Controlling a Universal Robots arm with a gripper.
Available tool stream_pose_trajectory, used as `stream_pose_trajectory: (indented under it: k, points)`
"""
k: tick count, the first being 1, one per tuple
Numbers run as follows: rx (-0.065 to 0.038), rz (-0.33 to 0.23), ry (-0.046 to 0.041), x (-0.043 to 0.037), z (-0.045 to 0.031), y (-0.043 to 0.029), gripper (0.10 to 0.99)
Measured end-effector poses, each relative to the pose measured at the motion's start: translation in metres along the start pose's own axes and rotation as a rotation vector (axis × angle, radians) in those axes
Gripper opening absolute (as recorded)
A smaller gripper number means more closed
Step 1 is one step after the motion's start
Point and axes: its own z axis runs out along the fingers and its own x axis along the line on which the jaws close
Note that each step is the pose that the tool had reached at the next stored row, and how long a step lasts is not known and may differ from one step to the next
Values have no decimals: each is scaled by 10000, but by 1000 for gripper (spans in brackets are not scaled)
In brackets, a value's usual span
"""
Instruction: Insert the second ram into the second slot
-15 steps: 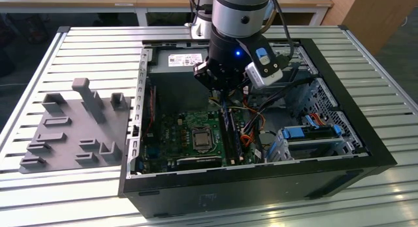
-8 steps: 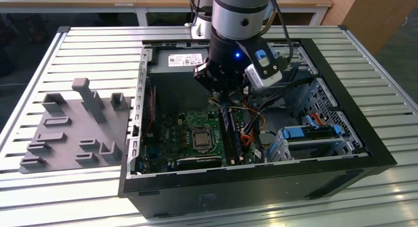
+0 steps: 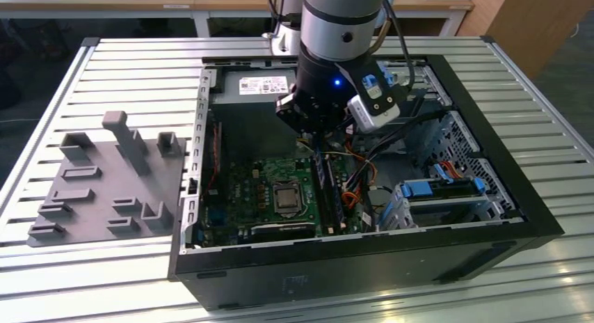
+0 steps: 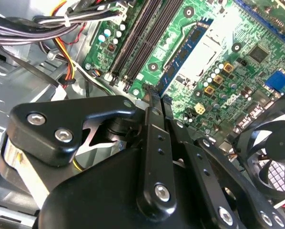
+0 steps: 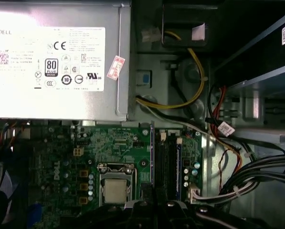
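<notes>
Evidently pinched by the closed end effector (image 4: 154,98) at its near end: second ram (image 4: 184,53), low over the motherboard (image 4: 228,28) beside empty memory slots (image 4: 137,43). Probably light, stiff, brittle; best gripped along the bare top edge, off chips and contacts.

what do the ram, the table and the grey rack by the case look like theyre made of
The ram looks like blue circuit board, matte, with darker chips along it. The table is likely aluminium: silvery ribbed slats with a dull sheen. The rack is probably plastic, perhaps printed: uniform matte grey with blocky posts.
</notes>
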Motion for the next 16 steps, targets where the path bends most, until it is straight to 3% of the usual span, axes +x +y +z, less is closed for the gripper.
stream_pose_trajectory:
  k: [6,8,16]
  points:
    - [-1,-16,0,0,6,-1,137]
    - [-2,-17,-9,0,64,-5,137]
    - [-2,-17,-8,0,84,-12,137]
